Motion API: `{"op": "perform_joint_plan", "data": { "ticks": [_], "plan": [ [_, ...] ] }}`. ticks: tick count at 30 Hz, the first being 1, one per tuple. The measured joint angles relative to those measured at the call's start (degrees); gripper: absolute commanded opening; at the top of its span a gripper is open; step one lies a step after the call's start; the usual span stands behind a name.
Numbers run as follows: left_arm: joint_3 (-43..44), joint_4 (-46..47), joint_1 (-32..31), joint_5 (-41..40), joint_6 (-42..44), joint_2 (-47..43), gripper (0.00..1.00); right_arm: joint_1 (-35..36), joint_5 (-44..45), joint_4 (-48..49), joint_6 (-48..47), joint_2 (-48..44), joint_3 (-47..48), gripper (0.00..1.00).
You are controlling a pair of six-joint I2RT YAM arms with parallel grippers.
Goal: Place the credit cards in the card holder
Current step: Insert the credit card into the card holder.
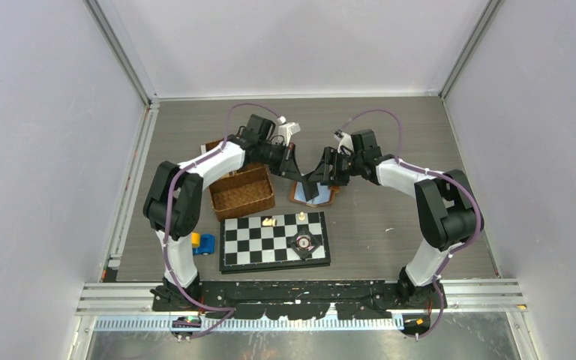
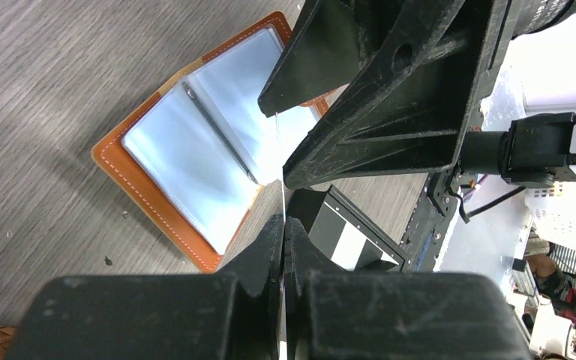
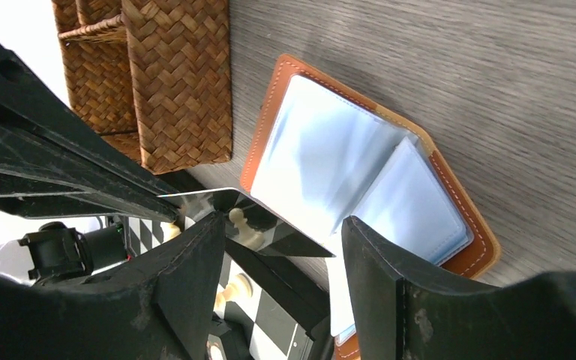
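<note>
While the left claw [image 2: 283, 221] is pressed together on one end of a thin, glossy rectangular credit card [image 3: 274, 238], the right claw [image 3: 281, 225] has its fingers spread apart, one on either side of the card's free end. Whether either finger touches the card cannot be told.

In the left wrist view the credit card [image 2: 280, 196] shows edge-on, as a fine pale line running from the closed fingertips up toward the right claw [image 2: 276, 142]. It is held in the air over the holder.

The small tan-brown leather card holder [image 3: 330, 157] lies open on the grey wood-grain counter [image 1: 390, 150]. Its clear, pale blue plastic sleeves face up, and one sleeve leaf stands raised at the middle fold.

From the top camera the card holder [image 1: 328, 199] sits directly beneath the two meeting claws and is partly covered by them. The brown woven wicker basket [image 1: 241, 191] stands near it on the left. The black-and-white chessboard [image 1: 274, 240], with a few pieces on it, lies just nearer the arm bases. A small blue and yellow toy [image 1: 202, 244] rests on the counter left of the chessboard.
</note>
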Motion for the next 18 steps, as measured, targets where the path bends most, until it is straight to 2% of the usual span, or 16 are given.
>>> {"op": "perform_joint_plan", "data": {
  "ticks": [8, 18],
  "plan": [
    [0.00, -0.35, 0.17, 1.97, 1.33, 0.22, 0.00, -0.09, -5.62, 4.61, 0.46, 0.11, -1.31, 0.44],
    [0.31, -1.36, 1.05, 1.25, 1.92, 0.26, 0.00, -0.90, -8.76, 7.48, 1.38, 0.13, -2.82, 0.14]
  ]
}}
